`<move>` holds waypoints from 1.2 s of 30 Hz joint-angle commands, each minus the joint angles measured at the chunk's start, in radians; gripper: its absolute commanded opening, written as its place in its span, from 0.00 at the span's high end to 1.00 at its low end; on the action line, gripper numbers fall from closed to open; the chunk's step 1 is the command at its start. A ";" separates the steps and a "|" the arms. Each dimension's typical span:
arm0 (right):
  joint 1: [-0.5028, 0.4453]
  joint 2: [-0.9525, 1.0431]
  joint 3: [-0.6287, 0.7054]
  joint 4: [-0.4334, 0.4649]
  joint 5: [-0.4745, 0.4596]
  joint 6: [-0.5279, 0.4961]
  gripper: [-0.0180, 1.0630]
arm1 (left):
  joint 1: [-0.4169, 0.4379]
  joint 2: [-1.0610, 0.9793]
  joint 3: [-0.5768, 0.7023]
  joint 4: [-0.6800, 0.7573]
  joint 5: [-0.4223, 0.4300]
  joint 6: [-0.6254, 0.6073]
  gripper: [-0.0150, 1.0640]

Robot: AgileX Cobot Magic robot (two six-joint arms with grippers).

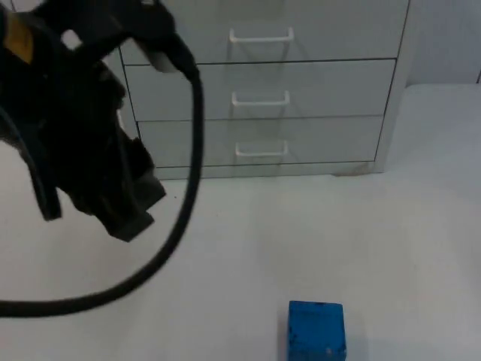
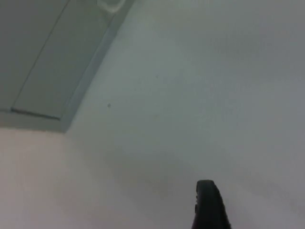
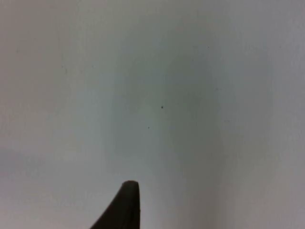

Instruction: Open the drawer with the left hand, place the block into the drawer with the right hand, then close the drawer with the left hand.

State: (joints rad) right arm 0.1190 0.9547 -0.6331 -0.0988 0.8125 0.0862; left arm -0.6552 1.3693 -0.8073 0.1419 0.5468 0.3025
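A: On the white worktop [image 1: 376, 248], what is listed first?

B: Item one: a grey drawer cabinet [image 1: 263, 83] at the far side, standing against the partition. Three drawer fronts show, each with a white bar handle: top handle [image 1: 261, 36], middle handle [image 1: 260, 98], bottom handle [image 1: 261, 149]. All three fronts sit flush; every drawer is closed.

A: And the block?

B: Item two: a blue block [image 1: 316, 330], lying on the worktop at the near edge of the top view, well apart from the cabinet and in front of its right half. Nothing touches it.

A: Left gripper?

B: Item three: left gripper [image 1: 124, 207], a black mass hanging over the worktop to the left of the cabinet's front, near its lower left corner and clear of all handles. From its wrist view the cabinet's lower corner [image 2: 47, 86] and bare worktop [image 2: 200, 95] are seen, with one black fingertip [image 2: 209, 205]. Whether its jaws are released or clenched, I cannot tell. It grasps nothing that can be seen.

A: Right gripper?

B: Item four: right gripper, one dark fingertip [image 3: 125, 207] over bare white worktop [image 3: 162, 95] in its wrist view. State of jaws: cannot tell.
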 commanded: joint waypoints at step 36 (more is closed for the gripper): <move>-0.005 0.001 0.000 -0.113 0.006 0.108 0.03 | -0.193 0.747 -0.303 1.603 -0.036 -1.095 0.48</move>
State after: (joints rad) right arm 0.1190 0.9547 -0.6331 -0.2041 0.8153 0.1885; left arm -0.8442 2.0979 -1.0943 1.7411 0.5064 -0.7939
